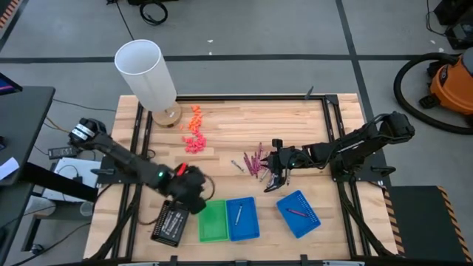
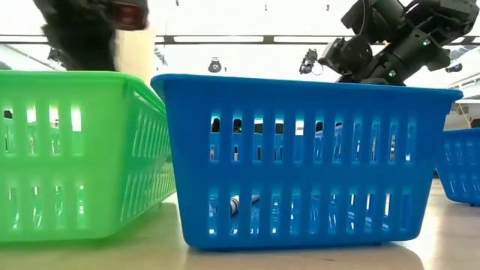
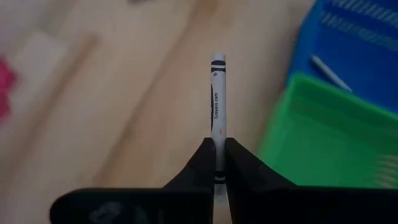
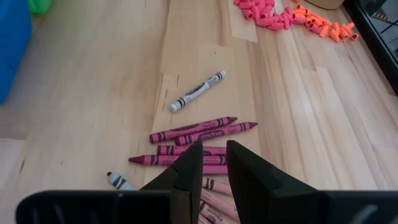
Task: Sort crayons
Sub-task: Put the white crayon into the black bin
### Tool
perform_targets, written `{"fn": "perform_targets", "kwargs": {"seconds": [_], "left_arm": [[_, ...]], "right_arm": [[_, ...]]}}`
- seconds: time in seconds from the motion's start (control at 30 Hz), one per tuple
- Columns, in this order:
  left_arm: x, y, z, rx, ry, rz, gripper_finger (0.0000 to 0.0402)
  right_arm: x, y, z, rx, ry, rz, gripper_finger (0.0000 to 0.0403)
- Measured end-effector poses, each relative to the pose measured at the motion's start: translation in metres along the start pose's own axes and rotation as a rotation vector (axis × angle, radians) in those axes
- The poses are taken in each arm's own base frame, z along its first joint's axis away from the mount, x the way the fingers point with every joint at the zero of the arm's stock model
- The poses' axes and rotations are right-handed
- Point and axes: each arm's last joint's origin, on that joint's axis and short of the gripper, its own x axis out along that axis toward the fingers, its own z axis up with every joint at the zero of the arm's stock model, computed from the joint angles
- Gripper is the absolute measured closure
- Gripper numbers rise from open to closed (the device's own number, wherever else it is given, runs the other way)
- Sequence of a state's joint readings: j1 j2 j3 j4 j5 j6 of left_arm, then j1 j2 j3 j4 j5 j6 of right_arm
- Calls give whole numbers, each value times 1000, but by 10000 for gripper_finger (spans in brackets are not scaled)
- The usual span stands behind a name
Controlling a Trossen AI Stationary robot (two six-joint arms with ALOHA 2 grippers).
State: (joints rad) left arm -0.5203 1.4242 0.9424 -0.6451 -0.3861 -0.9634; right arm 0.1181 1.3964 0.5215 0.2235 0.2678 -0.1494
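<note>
Fingers [image 3: 200, 163] of the left gripper [image 3: 215, 163] pinch one white crayon [image 3: 217, 99], which sticks straight out from them, just beside the green tray [image 1: 212, 220]. Next to it one blue tray [image 1: 250, 219] holds one crayon, and a second blue tray [image 1: 298, 213] stands apart. Right gripper [image 4: 213, 163], fingers slightly parted and empty, hovers over the pile of pink crayons [image 4: 193, 142].

Your left gripper [image 3: 216, 163] is black, and the crayon [image 3: 217, 106] in it is white-grey with black bands and dark lettering. Beside that crayon sits the bright green basket [image 3: 323, 134], slotted in rows, and next to it a blue basket [image 3: 348, 43] holding another pale crayon [image 3: 331, 73]. A second blue basket [image 1: 298, 213] carries a magenta one. By your black right gripper [image 4: 212, 163], the crayon pile [image 4: 193, 146] is magenta with dark bands, one grey-white crayon [image 4: 197, 91] beyond it. Pink bits [image 4: 264, 12] and orange bits [image 4: 326, 26] lie on the pale wooden table [image 4: 93, 93]. The tall cylinder [image 1: 145, 72] is white.
</note>
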Motion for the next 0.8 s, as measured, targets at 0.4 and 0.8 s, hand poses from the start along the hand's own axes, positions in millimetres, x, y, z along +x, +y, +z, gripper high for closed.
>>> {"fn": "perform_targets", "kwargs": {"seconds": [0.4, 0.8], "left_arm": [[-35, -32, -69, -260, 84, -102, 386], [-58, -29, -128, -542, 175, 13, 382]], "right_arm": [[0, 0, 0, 1, -1, 0, 321], [0, 0, 0, 0, -2, 12, 321]]}}
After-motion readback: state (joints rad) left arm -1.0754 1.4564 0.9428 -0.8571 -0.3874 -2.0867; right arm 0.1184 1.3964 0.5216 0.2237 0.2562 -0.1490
